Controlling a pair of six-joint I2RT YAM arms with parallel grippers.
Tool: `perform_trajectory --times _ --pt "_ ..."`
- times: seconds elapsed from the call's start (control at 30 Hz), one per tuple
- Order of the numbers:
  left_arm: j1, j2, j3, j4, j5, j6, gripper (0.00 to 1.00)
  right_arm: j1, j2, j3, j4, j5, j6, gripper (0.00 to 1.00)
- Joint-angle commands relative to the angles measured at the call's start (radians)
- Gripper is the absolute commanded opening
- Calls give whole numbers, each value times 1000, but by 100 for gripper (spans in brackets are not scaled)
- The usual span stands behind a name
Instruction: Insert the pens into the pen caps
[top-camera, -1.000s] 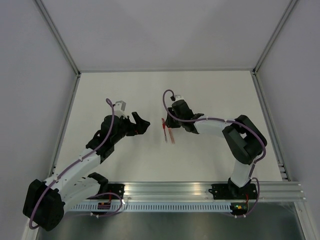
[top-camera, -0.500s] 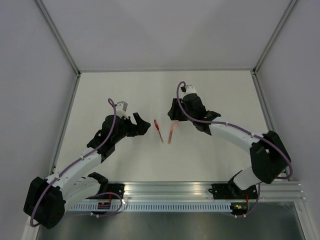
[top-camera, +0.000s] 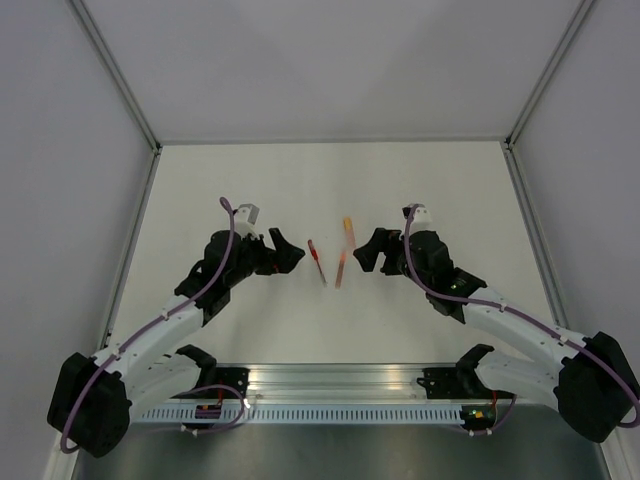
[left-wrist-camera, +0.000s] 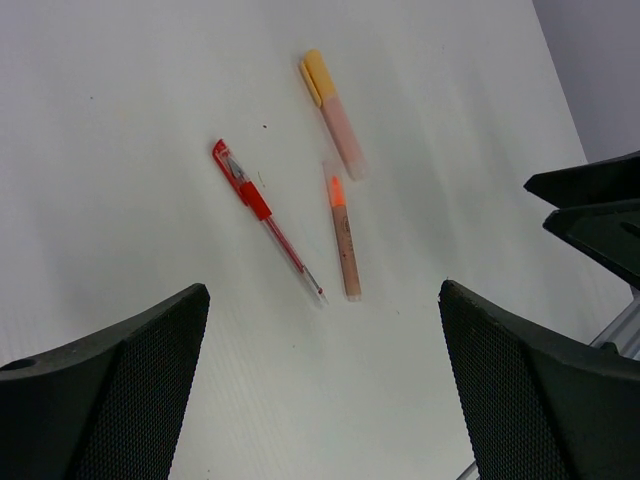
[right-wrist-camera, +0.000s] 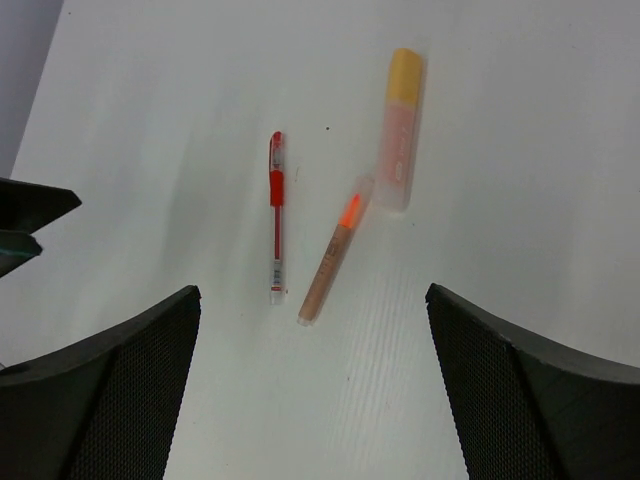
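Left pincer (top-camera: 288, 247) and right pincer (top-camera: 362, 252): gaping wide, gripping nothing, facing each other over the desk (top-camera: 430, 190). Lying loose between them, side by side: red pen (top-camera: 317, 262) and orange pen (top-camera: 341, 268). Sitting farther back, just beside the orange pen's bright tip: orange cap (top-camera: 347, 228).

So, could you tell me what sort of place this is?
Probably a lab robot test cell: a white table enclosed by grey panels on aluminium framing, with a metal mounting rail.
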Motion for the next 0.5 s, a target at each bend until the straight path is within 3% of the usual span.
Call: perform_trajectory --times 0.0,0.2,0.47 --pt "2 -62 -15 51 28 41 99 1 15 52 21 73 19 98" --pt "2 -137 -58 87 14 47 99 1 43 86 -50 106 -9 98" --pt "2 -150 -61 84 -1 50 99 1 -54 37 -21 139 -52 98"
